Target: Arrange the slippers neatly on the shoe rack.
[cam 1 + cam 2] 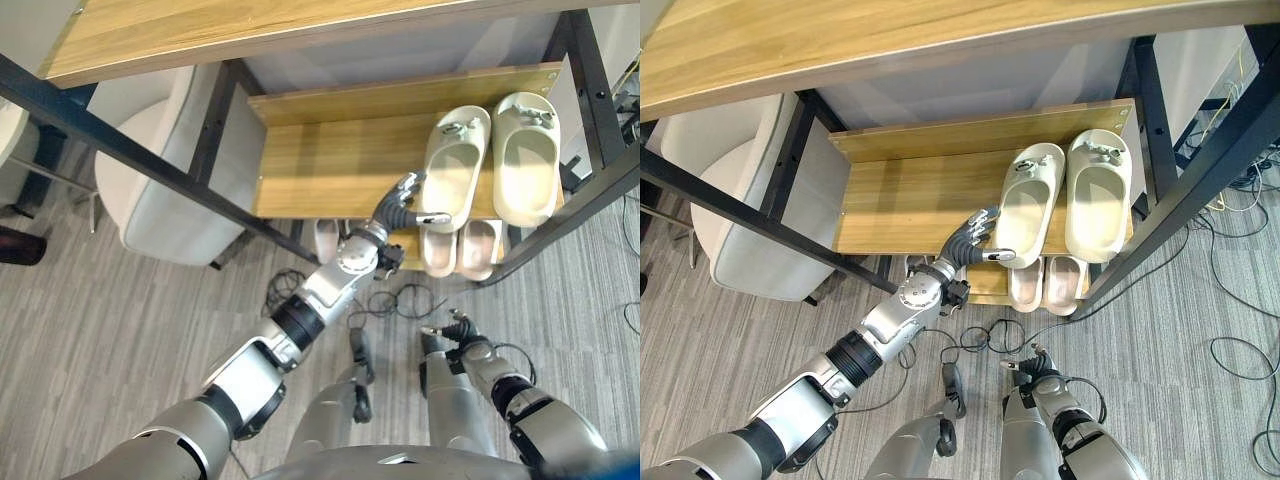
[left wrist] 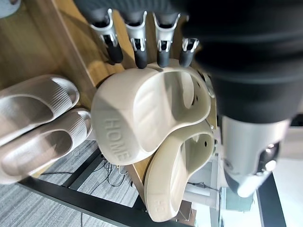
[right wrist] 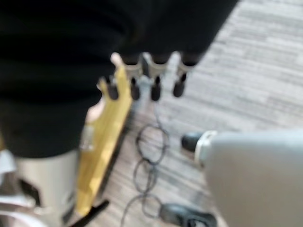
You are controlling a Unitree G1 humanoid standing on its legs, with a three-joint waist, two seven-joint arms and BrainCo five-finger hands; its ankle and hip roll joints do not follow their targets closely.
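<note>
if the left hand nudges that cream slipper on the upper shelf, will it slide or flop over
The cream slipper looks like thick moulded foam, so probably light and stiff enough to keep its shape. It lies flat on its sole on the smooth wooden shelf, so it should slide rather than tip. The left hand touches its heel end.

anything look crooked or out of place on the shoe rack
Slightly. On the upper shelf, the left cream slipper sits angled, its heel swung away from the straighter right cream slipper. The left hand is at its heel edge, fingers straight. The pinkish pair on the lower shelf lies even. The right hand hangs low.
</note>
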